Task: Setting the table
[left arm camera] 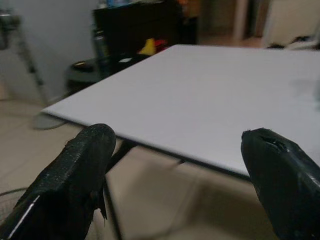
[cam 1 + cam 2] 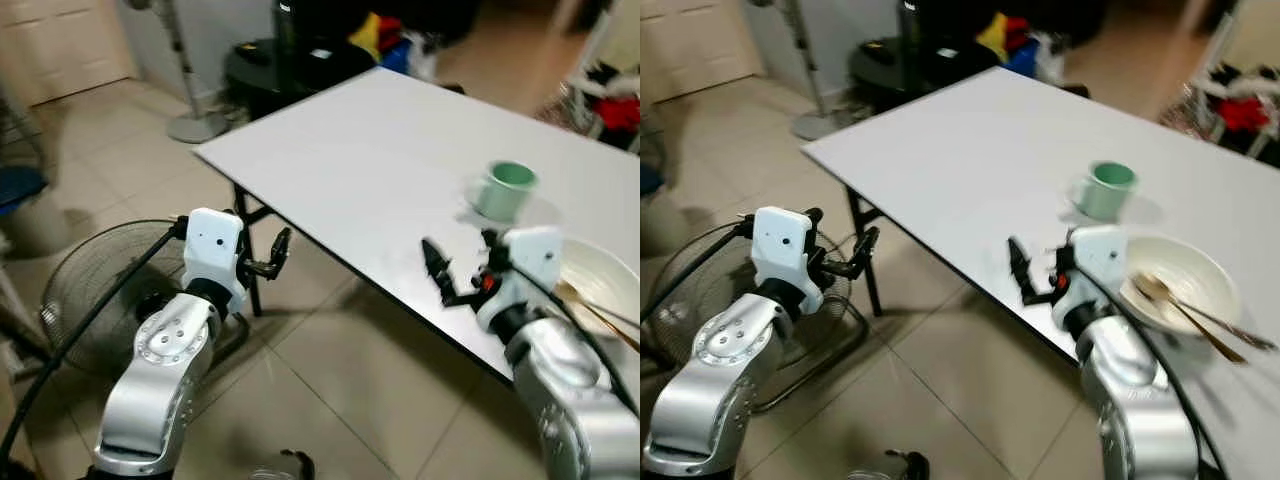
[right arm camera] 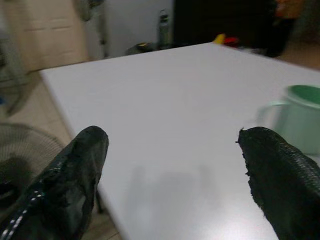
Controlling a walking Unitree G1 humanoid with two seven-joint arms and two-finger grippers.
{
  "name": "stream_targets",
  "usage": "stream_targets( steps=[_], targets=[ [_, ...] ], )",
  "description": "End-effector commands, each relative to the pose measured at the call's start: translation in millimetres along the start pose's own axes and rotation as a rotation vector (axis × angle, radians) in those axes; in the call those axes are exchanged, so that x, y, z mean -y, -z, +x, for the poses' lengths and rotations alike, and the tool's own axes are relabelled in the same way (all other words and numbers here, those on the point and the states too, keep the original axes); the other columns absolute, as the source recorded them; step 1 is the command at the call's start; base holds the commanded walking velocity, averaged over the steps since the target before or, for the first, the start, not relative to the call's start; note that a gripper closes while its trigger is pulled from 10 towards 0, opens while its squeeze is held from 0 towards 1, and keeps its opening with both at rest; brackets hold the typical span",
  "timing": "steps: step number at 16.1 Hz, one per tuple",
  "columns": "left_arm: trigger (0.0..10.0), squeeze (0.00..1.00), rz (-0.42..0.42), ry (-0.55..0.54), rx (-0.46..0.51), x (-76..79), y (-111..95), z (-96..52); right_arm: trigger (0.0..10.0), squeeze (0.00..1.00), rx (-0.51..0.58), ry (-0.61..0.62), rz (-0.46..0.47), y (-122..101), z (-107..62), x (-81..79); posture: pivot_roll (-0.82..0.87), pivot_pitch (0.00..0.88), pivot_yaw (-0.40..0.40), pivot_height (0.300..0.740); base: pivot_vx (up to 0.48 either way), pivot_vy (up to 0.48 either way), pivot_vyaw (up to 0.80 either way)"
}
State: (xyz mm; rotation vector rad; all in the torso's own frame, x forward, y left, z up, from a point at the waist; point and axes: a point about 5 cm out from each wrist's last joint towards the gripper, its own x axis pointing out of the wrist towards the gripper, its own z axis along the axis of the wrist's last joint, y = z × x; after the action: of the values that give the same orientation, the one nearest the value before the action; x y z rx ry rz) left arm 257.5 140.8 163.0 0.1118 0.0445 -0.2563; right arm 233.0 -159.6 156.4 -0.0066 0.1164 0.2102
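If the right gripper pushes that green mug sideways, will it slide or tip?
Probably slide: the green mug looks squat, standing upright on the smooth white table. It appears rigid, likely ceramic, so a knock against the white bowl beside it could chip it. Its handle sticks out toward the table's open side, so an off-centre push from the right gripper may spin it.

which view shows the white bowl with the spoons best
The right eye view: the whole white bowl shows on the table, with two spoons lying in it. In the left eye view the right arm covers its left part and the picture's edge cuts off its right. The wrist views look past it, the right one toward the green mug.
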Motion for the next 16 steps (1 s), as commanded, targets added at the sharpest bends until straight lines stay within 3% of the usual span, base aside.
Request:
stream_targets(
  steps=[1,3,16],
  targets=[
    [10.0,0.00,0.001,-0.013,0.003,-0.6,-2,-3.1,10.0,1.00,0.022,-0.017,-0.004,-4,-1.7,-2.1,0.09,0.000,0.026,0.740,0.000,0.000,0.80],
    [10.0,0.00,0.040,-0.031,-0.030,-3.1,5,-9.6,10.0,1.00,0.012,-0.034,0.009,0,-0.1,-7.1,0.11,0.000,0.023,0.740,0.000,0.000,0.80],
    [10.0,0.00,0.055,-0.071,-0.020,-11.2,1,-5.6,10.0,1.00,-0.048,-0.093,0.076,11,4.4,-20.6,0.11,0.000,0.050,0.740,0.000,0.000,0.80]
  ],
)
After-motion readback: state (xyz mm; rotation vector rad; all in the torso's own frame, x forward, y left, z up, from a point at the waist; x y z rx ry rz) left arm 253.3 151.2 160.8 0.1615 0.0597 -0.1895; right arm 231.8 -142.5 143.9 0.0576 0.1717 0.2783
